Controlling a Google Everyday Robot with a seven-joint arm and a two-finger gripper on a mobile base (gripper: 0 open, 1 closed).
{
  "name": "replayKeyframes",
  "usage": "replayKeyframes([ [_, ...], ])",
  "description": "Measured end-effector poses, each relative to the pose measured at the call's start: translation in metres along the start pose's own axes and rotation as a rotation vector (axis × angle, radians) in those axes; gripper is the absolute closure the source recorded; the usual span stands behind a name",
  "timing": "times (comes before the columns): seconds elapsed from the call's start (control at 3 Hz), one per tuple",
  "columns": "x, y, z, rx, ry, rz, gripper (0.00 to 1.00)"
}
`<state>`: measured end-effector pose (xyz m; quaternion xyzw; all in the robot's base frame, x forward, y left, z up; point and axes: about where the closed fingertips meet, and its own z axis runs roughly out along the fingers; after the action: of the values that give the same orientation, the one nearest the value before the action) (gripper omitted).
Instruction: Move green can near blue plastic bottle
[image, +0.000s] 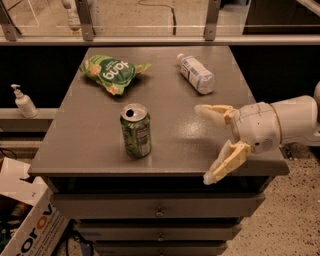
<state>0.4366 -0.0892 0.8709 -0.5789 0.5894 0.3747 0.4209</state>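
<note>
Standing upright near the middle of the front edge of the bench (180, 142), the green can (135, 131) shows its silver top with the opening facing up. A pale patch sits on its label, and the print there is too small to read. The blue plastic bottle (196, 73) lies on its side near the back right corner, white cap toward the back edge; its pale blue-white label carries no writing that can be made out. Can and bottle are well apart, with bare bench top between them.

One flat green snack bag (111, 74) lies near the back left corner, with large white letters that cannot be read surely. Off the left edge, one white pump dispenser (23, 102) stands on a lower ledge. Below the front left corner, one cardboard box (30, 220) shows part of a word in mostly dark letters, "orov".

The gripper (204, 145) sits at the front right corner, to the right of the can and not touching it. Its two cream fingers (212, 112) are spread wide with nothing between them: the upper one over the bench top, the lower one hanging past the front edge before the drawers (160, 207). Nothing stands between gripper and can
</note>
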Motion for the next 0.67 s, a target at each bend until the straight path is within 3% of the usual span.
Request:
replayKeyframes([
  [0.67,-0.023,-0.012,0.069,-0.043,-0.101,-0.115,0.0],
])
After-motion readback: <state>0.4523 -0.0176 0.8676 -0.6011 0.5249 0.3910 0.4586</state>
